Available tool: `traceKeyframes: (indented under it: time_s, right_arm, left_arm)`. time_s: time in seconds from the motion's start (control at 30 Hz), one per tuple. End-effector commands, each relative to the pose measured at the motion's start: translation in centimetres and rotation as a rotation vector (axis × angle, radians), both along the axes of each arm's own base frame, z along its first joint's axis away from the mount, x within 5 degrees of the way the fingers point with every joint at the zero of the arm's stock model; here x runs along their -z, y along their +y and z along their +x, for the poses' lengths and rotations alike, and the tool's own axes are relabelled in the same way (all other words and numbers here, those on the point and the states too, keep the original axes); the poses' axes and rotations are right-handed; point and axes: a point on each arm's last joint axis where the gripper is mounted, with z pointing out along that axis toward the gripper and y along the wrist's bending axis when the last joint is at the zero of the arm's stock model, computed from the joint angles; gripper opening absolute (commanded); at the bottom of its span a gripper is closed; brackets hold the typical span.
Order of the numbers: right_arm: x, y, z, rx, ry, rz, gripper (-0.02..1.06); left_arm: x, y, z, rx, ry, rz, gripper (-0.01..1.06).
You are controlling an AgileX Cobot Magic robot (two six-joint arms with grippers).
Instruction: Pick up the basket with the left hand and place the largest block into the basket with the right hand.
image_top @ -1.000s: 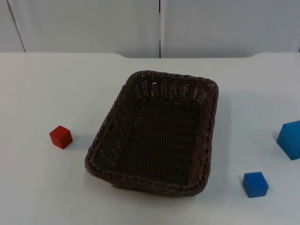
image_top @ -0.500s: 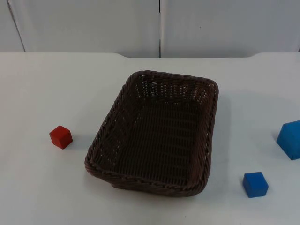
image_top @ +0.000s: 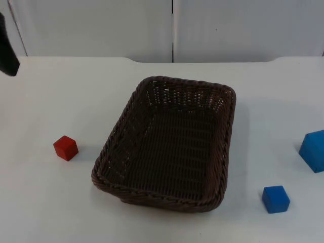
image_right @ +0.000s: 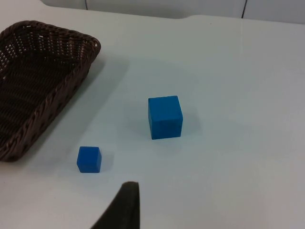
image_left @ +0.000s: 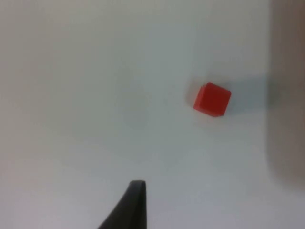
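Since the earlier frame a dark part of the left arm (image_top: 7,48) has come into the top view at the far left edge; we see nothing else shifted. The basket (image_top: 167,142) sits flat on the white tabletop (image_top: 61,101), mid-scene, untouched. The large blue block (image_right: 165,117) rests well to the right of it, with the small blue block (image_right: 89,159) nearer the basket and the red block (image_top: 66,148) on the basket's other side. We make out one tip of the left hand (image_left: 131,205) above bare tabletop, near the red block; the right hand (image_right: 124,205) waits short of both blue blocks. We cannot tell how far either hand is open; neither holds anything. We judge nothing done yet: basket lift and block placement both remain.
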Motion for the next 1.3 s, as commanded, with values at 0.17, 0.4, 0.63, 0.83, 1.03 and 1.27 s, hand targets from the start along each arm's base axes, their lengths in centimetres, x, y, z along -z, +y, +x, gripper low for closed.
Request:
traceKeyframes:
  time_s: [0.17,0.4,0.63,0.83,1.03,1.27]
  right_arm:
    - [0.0,0.0,0.0,0.007,-0.01,0.004,1.05]
    - [0.0,0.0,0.0,0.007,-0.01,0.004,1.05]
    - [0.0,0.0,0.0,0.007,-0.01,0.004,1.05]
    - [0.0,0.0,0.0,0.007,-0.01,0.004,1.05]
    - [0.0,0.0,0.0,0.007,-0.01,0.004,1.05]
    - [0.0,0.0,0.0,0.007,-0.01,0.004,1.05]
  left_arm:
    - [1.2,-1.5,2.8,0.064,0.021,-0.038,1.05]
    - [3.5,-4.8,5.7,0.168,0.053,-0.023,1.05]
    - [5.5,-7.5,7.9,0.235,0.092,-0.02,1.05]
    - [6.6,-9.8,9.2,0.283,0.106,-0.027,1.05]
    - [7.4,-11.4,10.0,0.316,0.128,-0.034,1.05]
    - [9.0,-12.7,10.7,0.338,0.152,-0.08,1.05]
